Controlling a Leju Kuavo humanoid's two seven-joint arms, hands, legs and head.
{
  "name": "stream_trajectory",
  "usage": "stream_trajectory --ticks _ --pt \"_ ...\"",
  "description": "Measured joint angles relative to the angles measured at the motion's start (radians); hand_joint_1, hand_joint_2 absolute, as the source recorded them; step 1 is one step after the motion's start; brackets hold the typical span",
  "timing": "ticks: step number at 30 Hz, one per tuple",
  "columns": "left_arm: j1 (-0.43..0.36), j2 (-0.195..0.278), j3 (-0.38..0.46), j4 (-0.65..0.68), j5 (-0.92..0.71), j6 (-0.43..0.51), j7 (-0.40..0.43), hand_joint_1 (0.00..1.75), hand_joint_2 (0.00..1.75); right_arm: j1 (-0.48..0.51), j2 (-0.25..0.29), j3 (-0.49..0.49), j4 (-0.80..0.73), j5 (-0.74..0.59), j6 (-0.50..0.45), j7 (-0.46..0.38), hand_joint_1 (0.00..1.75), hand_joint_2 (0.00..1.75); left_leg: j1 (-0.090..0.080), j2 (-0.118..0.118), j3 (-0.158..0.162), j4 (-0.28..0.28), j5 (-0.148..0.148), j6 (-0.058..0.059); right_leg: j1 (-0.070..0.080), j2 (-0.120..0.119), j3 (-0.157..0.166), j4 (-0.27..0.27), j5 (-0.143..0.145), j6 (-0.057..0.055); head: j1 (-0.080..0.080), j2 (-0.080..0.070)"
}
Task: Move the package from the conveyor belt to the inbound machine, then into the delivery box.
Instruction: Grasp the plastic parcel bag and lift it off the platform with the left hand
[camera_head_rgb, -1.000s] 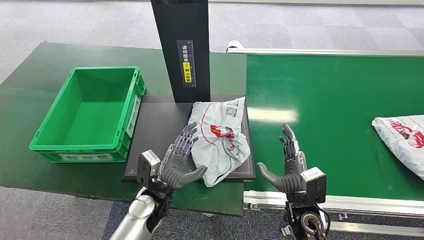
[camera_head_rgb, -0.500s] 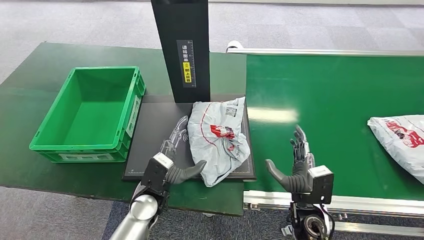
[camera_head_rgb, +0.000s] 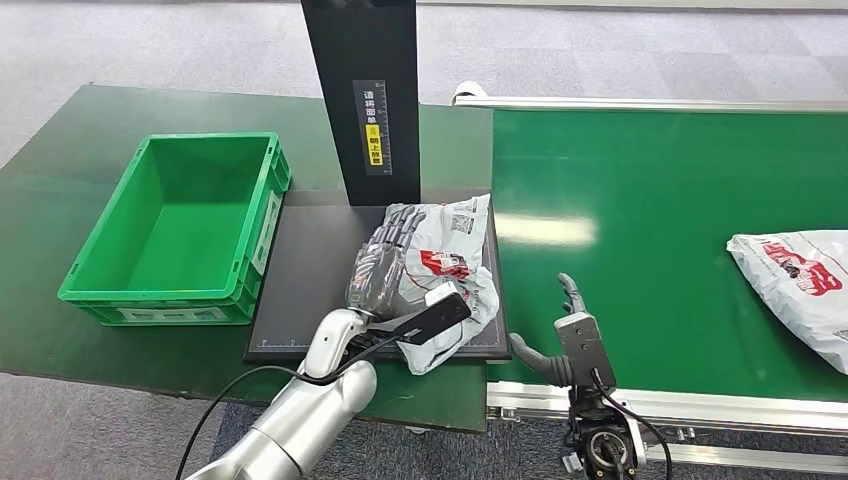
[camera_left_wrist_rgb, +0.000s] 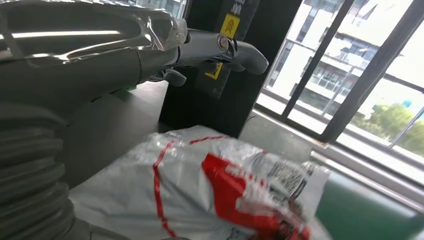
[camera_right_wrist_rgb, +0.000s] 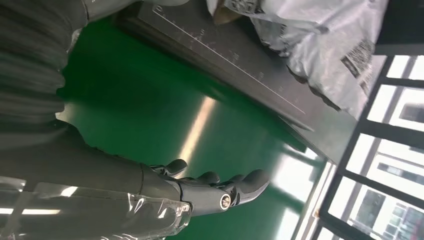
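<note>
Package (camera_head_rgb: 445, 265) with red logo under spread left hand (camera_head_rgb: 385, 262); right hand (camera_head_rgb: 562, 340) spread

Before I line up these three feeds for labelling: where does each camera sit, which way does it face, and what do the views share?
Head view: high on the body, looking forward and down at the package on the black inbound machine, with left hand and right hand.
Left wrist view: behind the left hand, over the package.
Right wrist view: behind the right hand, above the conveyor belt.
All three share the package.
</note>
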Motion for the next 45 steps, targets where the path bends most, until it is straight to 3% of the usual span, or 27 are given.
stream_trajectory --ticks 11,15,20,21,24,25,27,45 --pt "-0.007 -0.01 -0.002 0.095 -0.097 -0.078 0.083 0.0 1.75 0.0 0.0 0.013 0.032 0.047 0.024 0.027 0.0 1.75 0.0 0.0 0.0 0.0 0.0 0.0 0.0 0.0 0.0 0.0 0.0 0.0 0.0 0.0" --pt "-0.012 -0.012 -0.006 0.122 -0.199 -0.161 0.163 0.0 1.75 -0.002 0.003 0.016 0.042 0.063 0.033 0.028 0.0 1.75 0.0 0.0 0.0 0.0 0.0 0.0 0.0 0.0 0.0 0.0 0.0 0.0 0.0 0.0" --pt "-0.026 -0.018 -0.004 0.154 -0.25 -0.256 0.175 0.0 1.75 -0.016 0.009 0.017 0.061 0.07 0.033 0.012 0.0 1.75 0.0 0.0 0.002 0.0 0.0 0.0 0.0 0.0 0.003 0.0 -0.001 0.0 0.0 0.0" --pt "-0.029 -0.019 -0.003 0.157 -0.254 -0.264 0.174 0.32 1.75 -0.018 0.011 0.017 0.063 0.069 0.032 0.008 0.0 1.75 0.0 0.0 0.002 0.0 0.0 0.0 0.0 0.0 0.004 0.0 -0.001 0.0 0.0 0.0" --pt "-0.03 -0.021 0.0 0.16 -0.262 -0.27 0.168 1.53 1.75 -0.02 0.014 0.017 0.064 0.066 0.031 0.001 0.0 1.75 0.0 0.0 0.004 0.0 0.0 0.0 0.0 0.0 0.005 0.0 -0.001 0.0 0.0 0.0" --pt "-0.029 -0.021 0.001 0.16 -0.263 -0.269 0.164 1.65 1.75 -0.02 0.015 0.016 0.064 0.065 0.031 0.0 0.0 1.75 0.0 0.0 0.004 0.0 0.0 0.0 0.0 0.0 0.006 0.0 -0.001 0.0 0.0 0.0" --pt "-0.024 -0.021 0.007 0.158 -0.263 -0.26 0.152 1.75 1.75 -0.019 0.016 0.016 0.064 0.065 0.031 -0.002 0.0 1.75 0.0 0.0 0.005 0.0 0.0 0.0 0.0 0.0 0.006 0.0 -0.001 0.0 0.0 0.0" --pt "0.028 -0.02 0.063 0.081 -0.197 -0.107 0.029 1.75 1.75 -0.003 0.016 0.014 0.052 0.045 0.034 -0.005 0.0 1.75 0.0 0.0 0.005 0.0 0.0 0.0 0.0 0.0 0.006 0.0 -0.001 0.0 0.0 0.0"
